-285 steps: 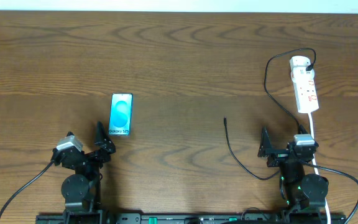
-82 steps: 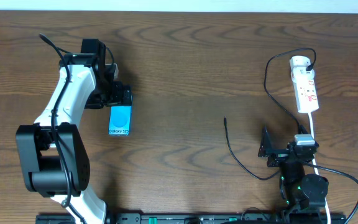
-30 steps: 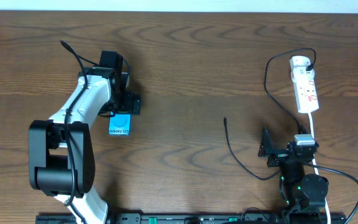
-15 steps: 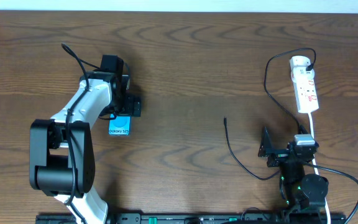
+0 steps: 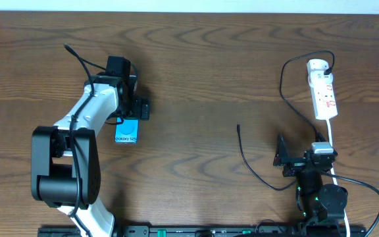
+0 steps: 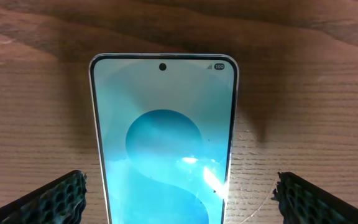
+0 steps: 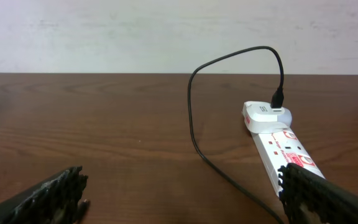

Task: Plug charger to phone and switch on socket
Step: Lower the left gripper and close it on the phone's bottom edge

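Overhead view of a dark brown wood-grain table (image 5: 196,66). At the left of the frame, a white and black robot arm reaches out over a small flat rectangular smartphone (image 5: 127,131). The phone lies face up, with a glossy light-blue and white swirl screen and thin dark edges.

In the left wrist view, the left gripper (image 6: 185,198) hangs above the phone with its jaws spread wide. One textured black fingertip (image 6: 67,196) sits at each lower corner of the frame. Both are outside the phone's long edges and neither grips it.

The long thin black charger cable (image 7: 190,106) is plugged into the far end of the elongated white plastic power strip with red markings (image 5: 322,89), at the upper right. It loops across the table, and its small black connector tip (image 5: 238,128) lies loose right of centre, well apart from the phone.

The right gripper (image 7: 188,198) is parked at the lower right with its jaws apart, holding nothing.

This looks like the opening step: securing the phone. Next, the left fingers would likely need to close evenly on the smooth, slippery edges. The right arm must then fetch the connector. The switch appears untouched.
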You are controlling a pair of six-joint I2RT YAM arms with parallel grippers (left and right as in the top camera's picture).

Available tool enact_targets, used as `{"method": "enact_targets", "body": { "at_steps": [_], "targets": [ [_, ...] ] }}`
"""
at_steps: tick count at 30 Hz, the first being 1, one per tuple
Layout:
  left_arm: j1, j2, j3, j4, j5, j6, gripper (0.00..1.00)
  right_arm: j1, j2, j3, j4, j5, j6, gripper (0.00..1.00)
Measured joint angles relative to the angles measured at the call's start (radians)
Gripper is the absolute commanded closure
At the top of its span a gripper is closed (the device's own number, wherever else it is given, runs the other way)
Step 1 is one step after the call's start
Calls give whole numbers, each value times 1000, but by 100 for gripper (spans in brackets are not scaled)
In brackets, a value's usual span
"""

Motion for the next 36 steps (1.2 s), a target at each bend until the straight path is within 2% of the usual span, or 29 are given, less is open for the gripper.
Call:
{"method": "enact_targets", "body": {
  "at_steps": [23,36],
  "targets": [
    [34,0,-2,1,-3,0,2,0,0,0,0,0,0,1],
    [34,67,-1,8,6,-1,2,0,0,0,0,0,0,1]
  ]
}}
